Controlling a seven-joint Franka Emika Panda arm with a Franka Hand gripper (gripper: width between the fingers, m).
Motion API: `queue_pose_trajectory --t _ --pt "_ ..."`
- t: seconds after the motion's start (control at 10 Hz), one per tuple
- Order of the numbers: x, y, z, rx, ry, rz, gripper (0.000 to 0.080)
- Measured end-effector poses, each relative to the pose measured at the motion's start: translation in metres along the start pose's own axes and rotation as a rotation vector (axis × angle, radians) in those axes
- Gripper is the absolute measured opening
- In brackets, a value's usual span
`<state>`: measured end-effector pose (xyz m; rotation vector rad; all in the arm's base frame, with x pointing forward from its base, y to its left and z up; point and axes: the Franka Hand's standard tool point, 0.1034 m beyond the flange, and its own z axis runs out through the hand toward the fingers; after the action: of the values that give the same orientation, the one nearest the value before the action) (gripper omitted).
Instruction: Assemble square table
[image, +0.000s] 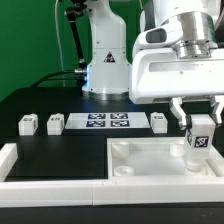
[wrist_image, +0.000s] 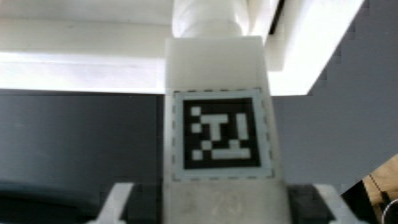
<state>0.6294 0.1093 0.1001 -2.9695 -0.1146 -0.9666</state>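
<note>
The square table's white slab (image: 140, 168) lies flat at the front, towards the exterior view's right, with rounded recesses at its corners. My gripper (image: 198, 128) is shut on a white leg (image: 198, 138) that has a black-and-white tag and is held upright over the slab's near corner at that view's right. Whether the leg's lower end touches the slab I cannot tell. In the wrist view the tagged leg (wrist_image: 221, 135) fills the middle between my fingers (wrist_image: 121, 205), with the gripper (wrist_image: 221, 208) around it and the slab (wrist_image: 107, 70) beyond. Three more legs (image: 28, 124) (image: 55, 124) (image: 159, 122) lie on the black table.
The marker board (image: 108, 122) lies between the loose legs at the back. Long white border rails (image: 50, 186) frame the front and the exterior view's left. The arm's white base (image: 105, 62) stands behind the board.
</note>
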Motion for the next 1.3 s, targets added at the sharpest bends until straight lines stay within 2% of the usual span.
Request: queue_pose_trajectory --t 0.5,0.8,1.1,1.3 --pt "-0.009 -0.015 0.011 0.008 0.012 -0.018 0.0292" --pt "-0.01 -0.015 0.01 -0.006 0.02 0.018 0.0292" --pt "-0.028 -0.015 0.002 -0.012 0.003 0.022 0.0293" --pt "-0.029 -0.015 0.004 -0.009 -0.023 0.025 0.0306"
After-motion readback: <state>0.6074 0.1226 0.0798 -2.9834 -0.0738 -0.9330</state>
